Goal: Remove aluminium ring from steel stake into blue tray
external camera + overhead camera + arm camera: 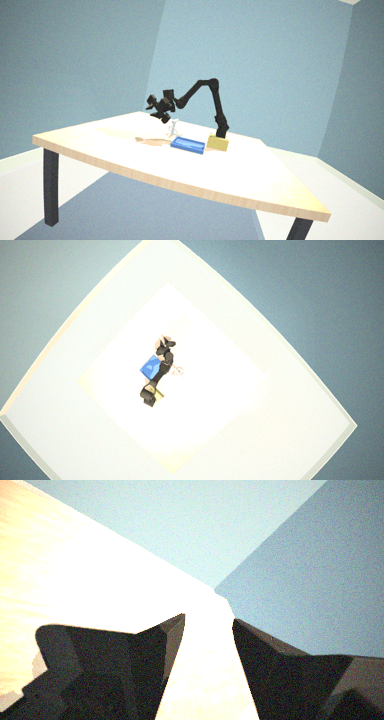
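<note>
The pale steel stake (173,124) stands upright on the table behind the blue tray, with its short cross-bar at the top. The thin aluminium ring (169,129) (183,370) is around the lower part of the stake and looks tilted; its tab cannot be made out. The blue tray (144,374) (186,148) lies beside the stake, and no ring shows in it; the arm hides part of it in the top view. My gripper (163,339) (149,111) (208,620) is partly open and empty, high above the table, beyond the stake and tray.
The yellow base block (159,393) (217,142) carries the arm, close to the tray. The arm passes over the tray's edge in the top view. The wooden table (181,188) has its front edge in front of the tray. Walls stand beyond the table.
</note>
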You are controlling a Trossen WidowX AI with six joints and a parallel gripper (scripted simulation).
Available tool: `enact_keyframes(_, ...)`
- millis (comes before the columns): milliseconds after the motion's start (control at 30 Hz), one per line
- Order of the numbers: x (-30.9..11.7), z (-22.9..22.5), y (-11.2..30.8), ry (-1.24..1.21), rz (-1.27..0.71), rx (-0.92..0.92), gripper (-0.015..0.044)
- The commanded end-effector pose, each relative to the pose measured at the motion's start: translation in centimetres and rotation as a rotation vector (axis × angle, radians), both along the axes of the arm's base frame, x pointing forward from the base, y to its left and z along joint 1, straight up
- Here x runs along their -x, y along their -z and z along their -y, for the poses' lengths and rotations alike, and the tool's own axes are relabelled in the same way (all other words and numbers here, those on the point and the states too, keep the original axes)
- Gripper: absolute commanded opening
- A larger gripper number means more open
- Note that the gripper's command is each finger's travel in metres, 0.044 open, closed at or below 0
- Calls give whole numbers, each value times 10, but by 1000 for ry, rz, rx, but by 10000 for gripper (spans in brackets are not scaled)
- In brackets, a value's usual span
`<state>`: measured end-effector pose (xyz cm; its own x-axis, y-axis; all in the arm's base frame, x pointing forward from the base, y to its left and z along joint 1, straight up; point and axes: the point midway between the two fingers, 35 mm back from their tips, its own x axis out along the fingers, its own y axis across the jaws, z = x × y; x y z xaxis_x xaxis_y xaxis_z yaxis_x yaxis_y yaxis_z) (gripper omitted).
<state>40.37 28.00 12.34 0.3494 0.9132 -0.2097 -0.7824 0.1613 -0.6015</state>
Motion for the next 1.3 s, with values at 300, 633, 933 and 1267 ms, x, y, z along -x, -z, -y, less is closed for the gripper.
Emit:
enact_keyframes(300, 13, 28, 9, 205, -264, 28, 200)
enact_keyframes(633, 30, 55, 20, 394, -468, 47, 200)
enact_keyframes(933, 48, 80, 32, 555, -616, 60, 200)
enact_keyframes(1267, 70, 109, 46, 753, -755, 66, 200)
